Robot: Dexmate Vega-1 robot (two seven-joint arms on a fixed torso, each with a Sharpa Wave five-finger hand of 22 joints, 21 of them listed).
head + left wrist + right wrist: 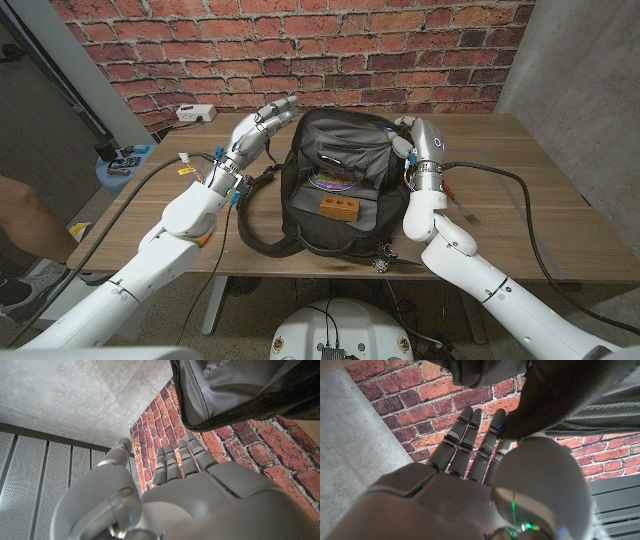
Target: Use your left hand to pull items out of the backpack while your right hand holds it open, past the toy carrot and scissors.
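From the head view, the black backpack point(340, 185) lay open in the middle of the wooden table point(530, 190), its mouth gaping toward the robot, and inside it sat an orange brick-shaped block point(340, 209) with something purple and shiny point(333, 183) just behind it. The left hand point(262, 127) was up beside the bag's left edge, fingers stretched out and together, holding nothing, reaching toward the brick wall point(300, 40). The right hand point(415, 140) was up against the bag's right rim, its fingers at the fabric; whether it truly gripped the rim could not be told from here. A black strap point(255, 215) looped out onto the table on the left side of the bag. A white power strip point(196, 114) lay at the far left corner, and a person's arm point(30, 215) showed at the left edge. In the left wrist view, the left hand point(175, 490) had its fingers point(172, 462) straight and side by side, nothing in them, the backpack point(235, 390) hanging just past the fingertips without touching. In the right wrist view, the right hand point(480, 490) had its fingers point(467, 442) extended, with the dark fabric of the backpack point(560, 395) lying over the thumb side, close against the hand.
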